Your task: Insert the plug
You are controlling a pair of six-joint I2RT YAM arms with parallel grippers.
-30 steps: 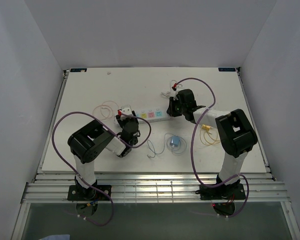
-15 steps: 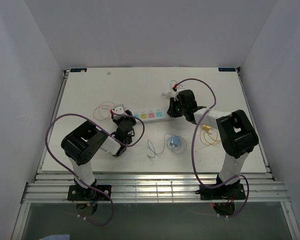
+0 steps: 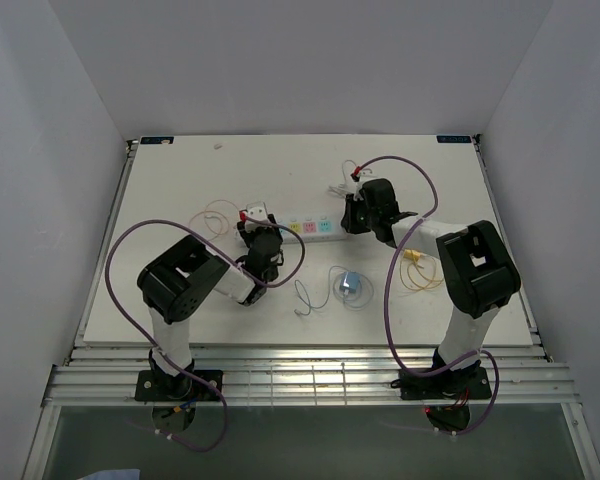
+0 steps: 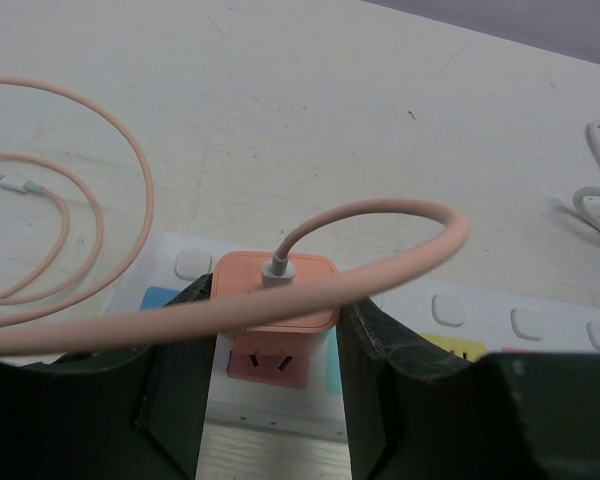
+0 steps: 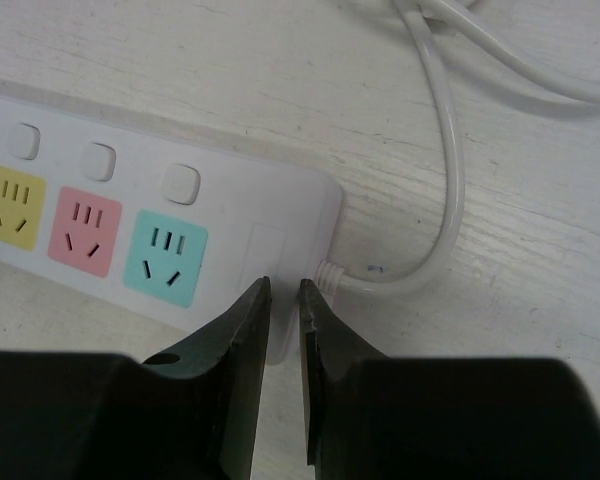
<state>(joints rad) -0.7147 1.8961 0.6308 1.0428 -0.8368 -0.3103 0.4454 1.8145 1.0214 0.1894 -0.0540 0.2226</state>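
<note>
Salmon plug [image 4: 277, 295] over white power strip [image 4: 460, 310]
In the left wrist view, the square plug is seen at lower centre, its pink cable [image 4: 380, 225] looped across the frame, just above the strip's pink socket [image 4: 270, 365], whose slots are exposed.

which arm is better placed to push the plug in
Left. The left gripper grips the plug by its sides, directly over the pink socket on the power strip. The right gripper is shut and empty at the strip's end by its cord, away from the plug.
</note>
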